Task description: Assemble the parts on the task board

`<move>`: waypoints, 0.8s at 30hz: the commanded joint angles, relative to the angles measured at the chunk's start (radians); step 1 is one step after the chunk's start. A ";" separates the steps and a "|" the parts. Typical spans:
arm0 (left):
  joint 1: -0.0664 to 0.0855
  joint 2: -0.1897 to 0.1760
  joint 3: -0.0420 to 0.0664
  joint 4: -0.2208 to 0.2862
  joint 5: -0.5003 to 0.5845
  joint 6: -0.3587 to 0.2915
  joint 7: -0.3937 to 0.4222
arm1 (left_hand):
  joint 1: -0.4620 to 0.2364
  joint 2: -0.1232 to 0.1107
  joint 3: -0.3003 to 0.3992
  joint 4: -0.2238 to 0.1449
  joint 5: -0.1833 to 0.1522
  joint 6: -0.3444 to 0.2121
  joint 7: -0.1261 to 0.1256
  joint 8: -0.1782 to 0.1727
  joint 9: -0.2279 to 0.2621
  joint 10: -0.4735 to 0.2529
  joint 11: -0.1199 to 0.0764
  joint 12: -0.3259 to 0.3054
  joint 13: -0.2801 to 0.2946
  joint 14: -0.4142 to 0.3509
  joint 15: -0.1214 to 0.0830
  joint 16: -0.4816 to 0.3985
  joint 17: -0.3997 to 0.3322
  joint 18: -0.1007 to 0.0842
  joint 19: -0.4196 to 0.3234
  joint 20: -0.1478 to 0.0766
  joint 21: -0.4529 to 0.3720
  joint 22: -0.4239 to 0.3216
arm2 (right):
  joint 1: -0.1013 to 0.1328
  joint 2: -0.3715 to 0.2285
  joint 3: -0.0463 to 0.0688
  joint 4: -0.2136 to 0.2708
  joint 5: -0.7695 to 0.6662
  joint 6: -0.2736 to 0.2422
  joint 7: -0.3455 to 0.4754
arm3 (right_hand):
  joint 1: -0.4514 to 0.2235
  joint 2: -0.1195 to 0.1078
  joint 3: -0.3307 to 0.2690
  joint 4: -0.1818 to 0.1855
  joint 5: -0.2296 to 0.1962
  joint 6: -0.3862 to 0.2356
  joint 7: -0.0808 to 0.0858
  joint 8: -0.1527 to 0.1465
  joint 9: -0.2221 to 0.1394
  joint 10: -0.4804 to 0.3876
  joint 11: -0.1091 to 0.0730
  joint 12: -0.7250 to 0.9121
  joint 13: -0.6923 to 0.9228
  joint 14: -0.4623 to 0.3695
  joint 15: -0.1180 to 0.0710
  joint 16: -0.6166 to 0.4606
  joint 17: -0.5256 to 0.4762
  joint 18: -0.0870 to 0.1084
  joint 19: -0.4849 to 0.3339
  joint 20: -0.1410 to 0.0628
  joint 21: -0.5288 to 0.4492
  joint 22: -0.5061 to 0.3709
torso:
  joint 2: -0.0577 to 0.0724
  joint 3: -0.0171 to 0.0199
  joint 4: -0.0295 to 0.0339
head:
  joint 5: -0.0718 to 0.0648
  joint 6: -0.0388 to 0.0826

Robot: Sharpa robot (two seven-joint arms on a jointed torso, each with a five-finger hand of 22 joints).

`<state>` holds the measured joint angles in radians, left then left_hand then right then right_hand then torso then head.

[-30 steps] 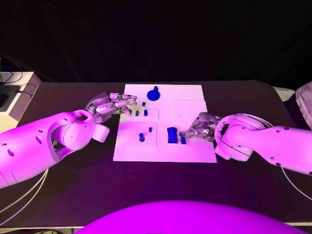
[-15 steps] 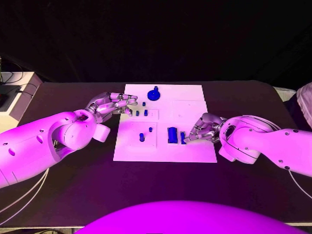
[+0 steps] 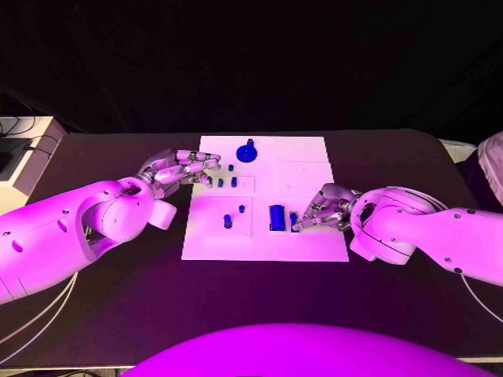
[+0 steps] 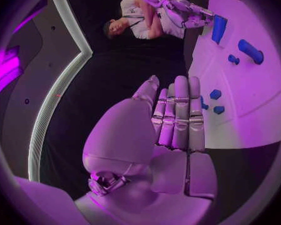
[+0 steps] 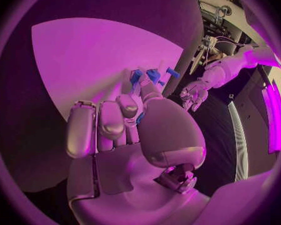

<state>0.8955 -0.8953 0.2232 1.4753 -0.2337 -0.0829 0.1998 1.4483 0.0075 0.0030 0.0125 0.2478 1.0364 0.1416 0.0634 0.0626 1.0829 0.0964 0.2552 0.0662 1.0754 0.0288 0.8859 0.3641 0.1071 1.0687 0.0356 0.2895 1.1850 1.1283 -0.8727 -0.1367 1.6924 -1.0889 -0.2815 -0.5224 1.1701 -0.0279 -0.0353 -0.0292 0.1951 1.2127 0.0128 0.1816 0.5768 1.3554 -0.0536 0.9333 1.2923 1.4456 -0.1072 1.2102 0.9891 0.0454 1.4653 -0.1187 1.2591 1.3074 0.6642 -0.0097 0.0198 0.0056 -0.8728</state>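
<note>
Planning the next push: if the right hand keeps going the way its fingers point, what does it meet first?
Probably the tall blue block standing on the white board; the right hand points at it, with a smaller blue piece at its fingertips. Depth is unclear.

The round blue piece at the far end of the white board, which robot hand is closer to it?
Left. The left hand is at the board's left edge, just beside and a little nearer than the round blue piece. The right hand is farther off, by the tall blue block.

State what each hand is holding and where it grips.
Left hand holds nothing. Right hand touches a blue part with its fingers; whether it grips cannot be told.
</note>
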 commanded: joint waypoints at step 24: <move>0.000 0.000 0.001 0.000 0.000 0.018 0.004 | 0.000 0.008 0.002 0.005 0.006 -0.004 0.001 0.004 0.002 -0.004 0.001 0.003 -0.001 0.001 0.002 -0.004 -0.001 -0.003 0.006 0.001 -0.008 0.003 | -0.012 0.022 -0.001 -0.031 -0.083 -0.020 -0.030 | 0.005 0.007 0.039 -0.011 -0.016 0.001 -0.009 0.014 -0.005 0.006 -0.008 0.010 0.003 0.000 -0.007 0.002 0.009 -0.006 0.046 -0.009 0.009 0.183 | 0.000 0.0005 -0.0003 | 0.003 0.000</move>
<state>0.8955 -0.8960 0.2232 1.4741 -0.2338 -0.0815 0.1989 1.4483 0.0075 0.0030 0.0125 0.2477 1.0364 0.1416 0.0634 0.0626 1.0830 0.0964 0.2552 0.0663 1.0754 0.0288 0.8859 0.3642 0.1071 1.0687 0.0357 0.2837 1.1875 1.1181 -0.8499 -0.1363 1.6611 -1.1675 -0.3071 -0.5468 1.1815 -0.0164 0.0050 -0.0465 0.1839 1.2152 0.0102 0.1894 0.5727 1.3576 -0.0558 0.9374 1.2940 1.4456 -0.1071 1.2102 0.9968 0.0455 1.4643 -0.1197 1.2633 1.3081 0.6643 -0.0093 0.0205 0.0082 -0.8728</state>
